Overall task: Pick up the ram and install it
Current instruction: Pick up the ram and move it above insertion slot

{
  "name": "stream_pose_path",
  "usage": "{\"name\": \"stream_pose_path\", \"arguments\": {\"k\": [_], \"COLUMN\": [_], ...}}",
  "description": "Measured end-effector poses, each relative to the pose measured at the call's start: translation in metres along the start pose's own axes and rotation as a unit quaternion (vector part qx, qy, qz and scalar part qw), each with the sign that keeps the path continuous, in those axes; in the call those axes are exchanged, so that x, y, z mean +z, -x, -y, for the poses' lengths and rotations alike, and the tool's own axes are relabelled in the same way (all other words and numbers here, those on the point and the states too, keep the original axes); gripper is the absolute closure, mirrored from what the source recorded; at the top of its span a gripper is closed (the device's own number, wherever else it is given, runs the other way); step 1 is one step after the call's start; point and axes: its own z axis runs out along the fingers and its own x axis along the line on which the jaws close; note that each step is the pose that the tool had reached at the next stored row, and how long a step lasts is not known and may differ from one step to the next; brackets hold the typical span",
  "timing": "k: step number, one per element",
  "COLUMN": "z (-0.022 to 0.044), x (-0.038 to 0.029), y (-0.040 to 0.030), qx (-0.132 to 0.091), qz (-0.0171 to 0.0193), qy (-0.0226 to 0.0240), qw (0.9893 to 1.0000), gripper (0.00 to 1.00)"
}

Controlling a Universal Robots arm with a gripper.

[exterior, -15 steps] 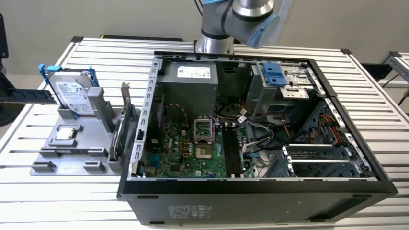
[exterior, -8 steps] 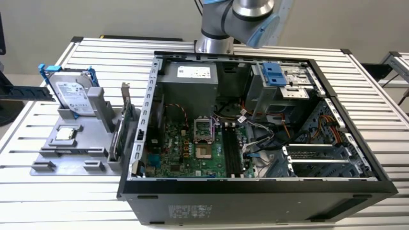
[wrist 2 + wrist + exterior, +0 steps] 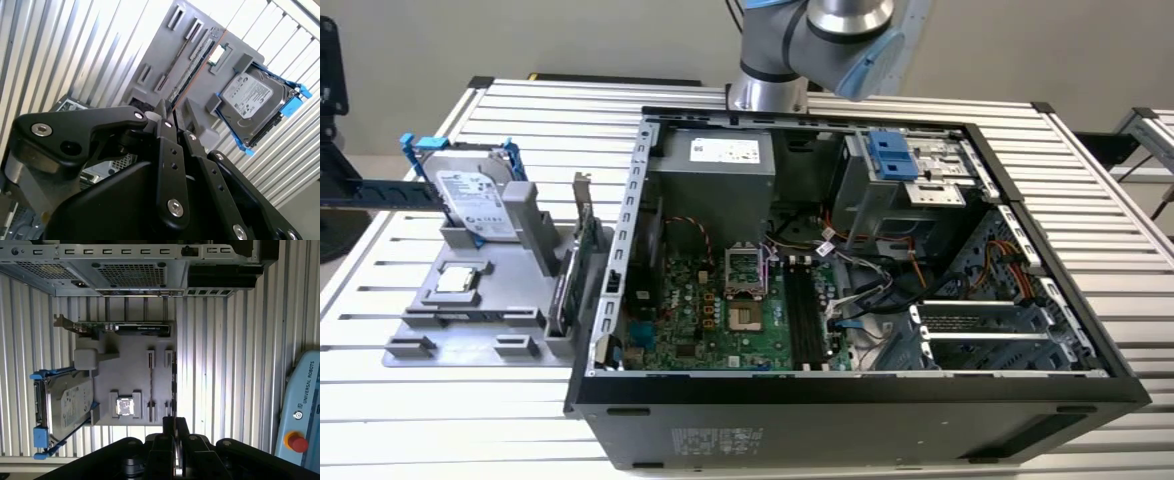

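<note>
The ram (image 3: 173, 380) is in my gripper above a grey parts holder (image 3: 130, 370) on the slatted table. In the second wrist view the ram (image 3: 192, 65) shows as a long narrow strip with small chips. My gripper (image 3: 175, 421) hangs well above the holder, in line with the ram's length, and holds the ram. In both wrist views the black fingers of the gripper (image 3: 176, 112) lie close together and look shut. The open computer case (image 3: 854, 400) shows its motherboard with dark memory slots (image 3: 803, 315).
On the holder (image 3: 454, 310) rest a silver hard drive (image 3: 474, 200) with blue rails, a square chip (image 3: 460, 280) and an upright green card (image 3: 587, 250) next to the case. The arm (image 3: 814, 30) rises behind the case. A pendant (image 3: 300, 405) with a red button lies off to one side.
</note>
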Motion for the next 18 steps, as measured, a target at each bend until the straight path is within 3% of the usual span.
{"name": "stream_pose_path", "arguments": {"k": [5, 18], "z": [-0.0072, -0.0438], "x": [-0.0001, -0.0004], "y": [-0.0001, -0.0008], "qx": [0.0, 0.0], "qz": [0.0, 0.0001], "qy": [0.0, 0.0], "qw": [1.0, 1.0], "gripper": [1.0, 1.0]}}
